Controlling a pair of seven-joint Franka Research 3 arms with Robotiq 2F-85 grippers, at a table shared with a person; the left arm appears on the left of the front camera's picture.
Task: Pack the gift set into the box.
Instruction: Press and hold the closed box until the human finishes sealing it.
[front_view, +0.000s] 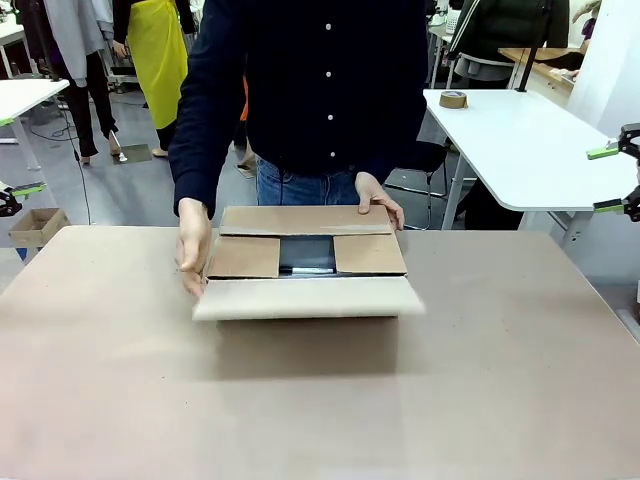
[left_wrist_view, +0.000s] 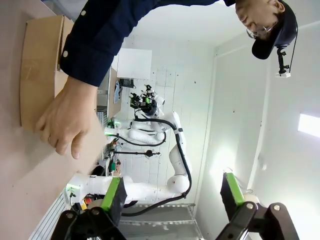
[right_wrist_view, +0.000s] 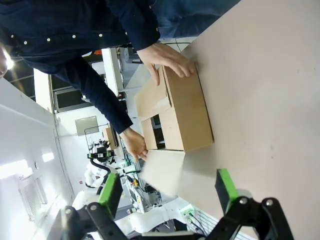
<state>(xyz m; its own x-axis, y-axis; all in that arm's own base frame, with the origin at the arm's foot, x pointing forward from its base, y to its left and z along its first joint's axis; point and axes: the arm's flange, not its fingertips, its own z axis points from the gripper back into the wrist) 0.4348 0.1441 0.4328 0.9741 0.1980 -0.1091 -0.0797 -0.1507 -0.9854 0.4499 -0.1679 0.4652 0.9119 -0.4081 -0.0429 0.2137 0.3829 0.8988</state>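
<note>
Over at the left edge, the left end effector (front_view: 15, 198) hung beside the counter (front_view: 320, 400) with its fingers apart and nothing between them. Next, one hand of the person (front_view: 192, 245) lay against the left side of the box (front_view: 245, 257). The box sat in the middle of the counter, toward the far side. Its far flap and two side flaps were folded in, and the near flap (front_view: 310, 298) looked blurry. The gift set (front_view: 305, 258) lay inside, a grey bit peeking through the gap. The other hand (front_view: 380, 203) rested on the far flap at the right. At the right edge, the right end effector (front_view: 610, 180) had its fingers apart too, empty.
</note>
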